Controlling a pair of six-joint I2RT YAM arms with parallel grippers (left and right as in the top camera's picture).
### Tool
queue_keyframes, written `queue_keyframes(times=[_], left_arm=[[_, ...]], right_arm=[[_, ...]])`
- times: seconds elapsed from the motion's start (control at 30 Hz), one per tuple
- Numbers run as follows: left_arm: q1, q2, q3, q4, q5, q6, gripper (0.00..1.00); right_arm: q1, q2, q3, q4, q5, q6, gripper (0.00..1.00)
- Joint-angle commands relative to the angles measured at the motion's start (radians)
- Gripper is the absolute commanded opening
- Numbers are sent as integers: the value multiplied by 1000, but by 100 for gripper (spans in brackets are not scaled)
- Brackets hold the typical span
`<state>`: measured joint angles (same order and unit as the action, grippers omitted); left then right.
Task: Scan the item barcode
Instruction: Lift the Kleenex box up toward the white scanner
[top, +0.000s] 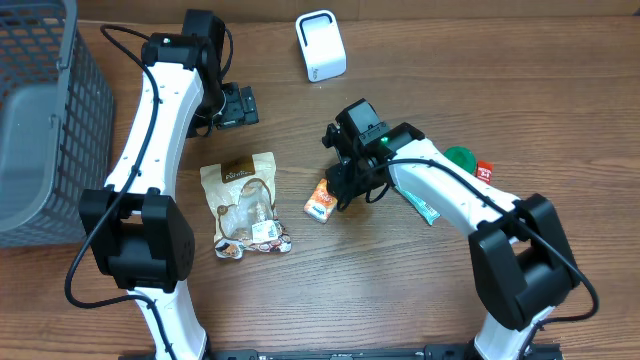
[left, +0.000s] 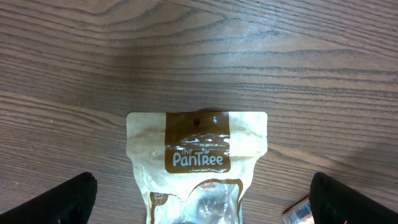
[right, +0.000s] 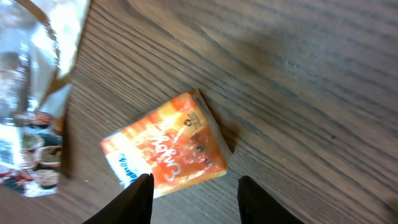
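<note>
Both pairs of jaws stood apart, nothing clamped. Closest in, right gripper (right: 195, 200) hovered just over orange packet (right: 168, 146), which lay flat on table (right: 298, 74); right wrist view showed packet's print. Further left of packet, left gripper (left: 203, 196) hung wide over Pantree pouch (left: 198, 155). Overhead alone showed white scanner (top: 320, 45) beyond packet and grey basket (top: 40, 110) far left of it.

Bright, even light; right wrist view shows the orange packet (right: 165, 146) blurred.

Overhead straight down on table (top: 400, 300), wrist views close, downward, both showing pouch (left: 198, 158)
</note>
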<state>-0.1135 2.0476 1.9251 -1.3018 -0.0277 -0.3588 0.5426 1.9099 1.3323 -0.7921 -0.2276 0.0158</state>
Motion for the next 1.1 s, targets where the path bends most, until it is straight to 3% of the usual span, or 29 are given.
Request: queue_keyframes(times=[0.0, 0.1, 0.27, 0.47, 0.67, 0.87, 1.07], left_arm=[[2, 0, 14, 1, -6, 15, 100], [2, 0, 14, 1, -6, 15, 100], [2, 0, 14, 1, -6, 15, 100], [2, 0, 14, 1, -6, 15, 100], [2, 0, 14, 1, -6, 15, 100], [2, 0, 14, 1, -6, 15, 100], [2, 0, 14, 1, -6, 15, 100]], right_arm=[[-5, 50, -6, 8, 5, -25, 45], [-6, 86, -6, 33, 6, -25, 44], [-8, 119, -6, 50, 6, -24, 21], [-8, 110, 11, 18, 7, -25, 4], [-8, 22, 96, -18, 76, -27, 4], [10, -127, 127, 35, 135, -172, 4], [11, -199, 127, 55, 136, -203, 4]])
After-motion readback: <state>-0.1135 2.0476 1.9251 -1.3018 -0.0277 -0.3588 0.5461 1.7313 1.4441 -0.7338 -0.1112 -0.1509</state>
